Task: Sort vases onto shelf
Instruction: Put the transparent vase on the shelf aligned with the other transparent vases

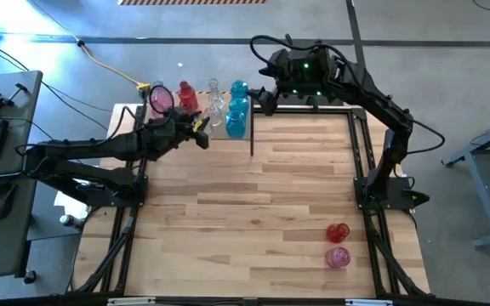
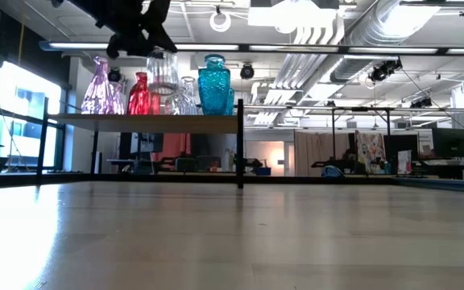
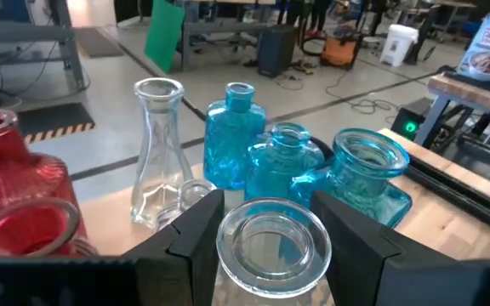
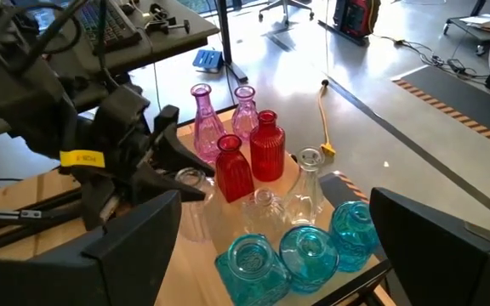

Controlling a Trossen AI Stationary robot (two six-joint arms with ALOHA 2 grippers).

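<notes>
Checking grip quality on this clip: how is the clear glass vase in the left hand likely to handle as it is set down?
The clear round-mouthed glass vase sits between the left hand's fingers, on smooth glass, so it may slip. Glass is probably fragile, and the tall clear glass vase and teal-blue glass vases crowd the light wood shelf, so a knock seems possible.

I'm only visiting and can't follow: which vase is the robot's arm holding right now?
Find the raised shelf at the table's far edge, crowded with vases. The left gripper clasps a clear vase over it, between the red vases and the blue ones.
</notes>
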